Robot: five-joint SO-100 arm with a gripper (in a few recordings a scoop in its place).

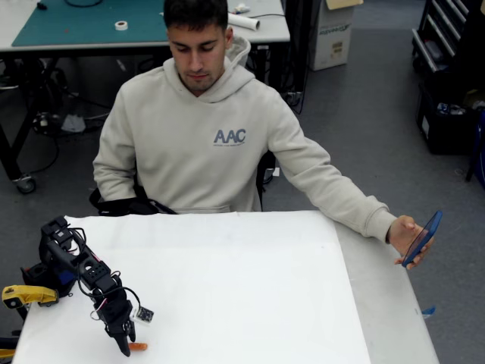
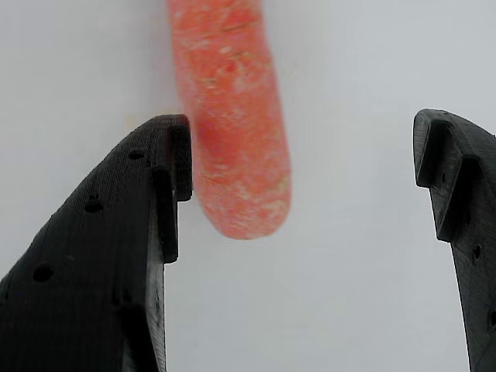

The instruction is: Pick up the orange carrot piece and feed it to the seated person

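Note:
The orange carrot piece lies on the white table near its front left edge. In the wrist view the carrot piece is a stubby orange cylinder lying between the black fingers, close beside the left finger, its rounded end toward the camera. My gripper is open, tips down at the table right over the carrot; the carrot has a wide gap to the right finger. The seated person in a beige hoodie sits behind the table, looking down.
The white table stretches right of the arm. A yellow clamp handle sticks out at the table's left edge. The person's hand holds a blue flat object beyond the right edge. A desk with a green mat stands behind.

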